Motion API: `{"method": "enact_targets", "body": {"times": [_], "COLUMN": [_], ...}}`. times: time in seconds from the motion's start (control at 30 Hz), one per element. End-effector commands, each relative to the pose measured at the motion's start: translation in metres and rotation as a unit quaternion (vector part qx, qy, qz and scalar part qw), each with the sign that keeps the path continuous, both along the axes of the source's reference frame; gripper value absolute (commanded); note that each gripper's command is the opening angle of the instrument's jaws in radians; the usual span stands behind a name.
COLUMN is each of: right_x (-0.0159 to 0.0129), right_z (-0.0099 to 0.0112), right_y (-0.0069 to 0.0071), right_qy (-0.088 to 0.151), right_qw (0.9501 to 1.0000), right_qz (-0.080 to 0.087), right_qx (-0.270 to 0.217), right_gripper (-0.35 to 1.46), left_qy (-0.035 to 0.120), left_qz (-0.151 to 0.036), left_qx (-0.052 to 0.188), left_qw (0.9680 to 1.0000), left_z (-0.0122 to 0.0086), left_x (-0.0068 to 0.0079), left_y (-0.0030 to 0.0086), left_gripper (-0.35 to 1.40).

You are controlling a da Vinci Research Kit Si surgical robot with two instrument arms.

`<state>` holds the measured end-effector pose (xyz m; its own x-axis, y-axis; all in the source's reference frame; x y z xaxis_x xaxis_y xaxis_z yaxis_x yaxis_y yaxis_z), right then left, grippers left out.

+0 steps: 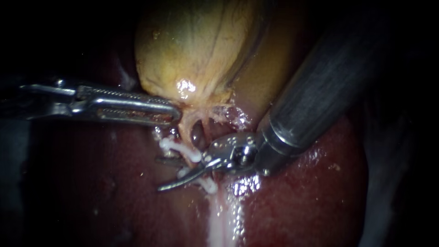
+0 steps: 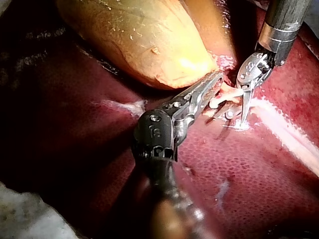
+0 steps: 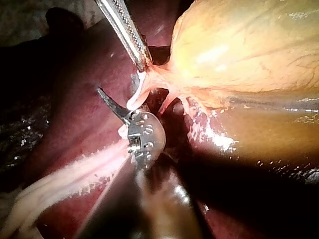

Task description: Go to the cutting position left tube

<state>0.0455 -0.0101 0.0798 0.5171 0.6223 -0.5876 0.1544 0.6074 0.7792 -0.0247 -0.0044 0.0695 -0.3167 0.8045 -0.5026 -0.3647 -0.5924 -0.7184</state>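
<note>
Risk noted: the right instrument [image 1: 165,174] has its blades parted and apparently astride the left tube [image 1: 186,137], which runs down from the neck of the gallbladder [image 1: 192,45] between white clips [image 1: 170,144]. A skewed closure could strike a clip or nick the liver [image 1: 311,196] under the lower blade. The left instrument [image 1: 174,114], jaws clamped on the gallbladder at its neck, holds the tube taut, so slippage would slacken it; surfaces are wet and glistening, and room between the clips is tight.
</note>
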Motion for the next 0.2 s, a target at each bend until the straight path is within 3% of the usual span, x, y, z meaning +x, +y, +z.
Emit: {"method": "enact_targets", "body": {"times": [0.03, 0.2], "right_x": [0.0, 0.0], "right_z": [0.0, 0.0001], "right_y": [-0.0001, -0.0001], "right_qy": [0.0, 0.0], "right_qw": [1.0, 1.0], "right_qz": [0.0, 0.0], "right_qx": [0.0, -0.001], "right_gripper": [1.04, 1.06], "left_qy": [0.0, 0.0], "left_qz": [0.001, 0.001], "left_qx": [0.0, 0.0], "left_qw": [1.0, 1.0], "left_z": [0.0, 0.0001], "left_x": [0.0, -0.0001], "left_y": [0.0, 0.0], "left_gripper": [-0.35, -0.35]}}
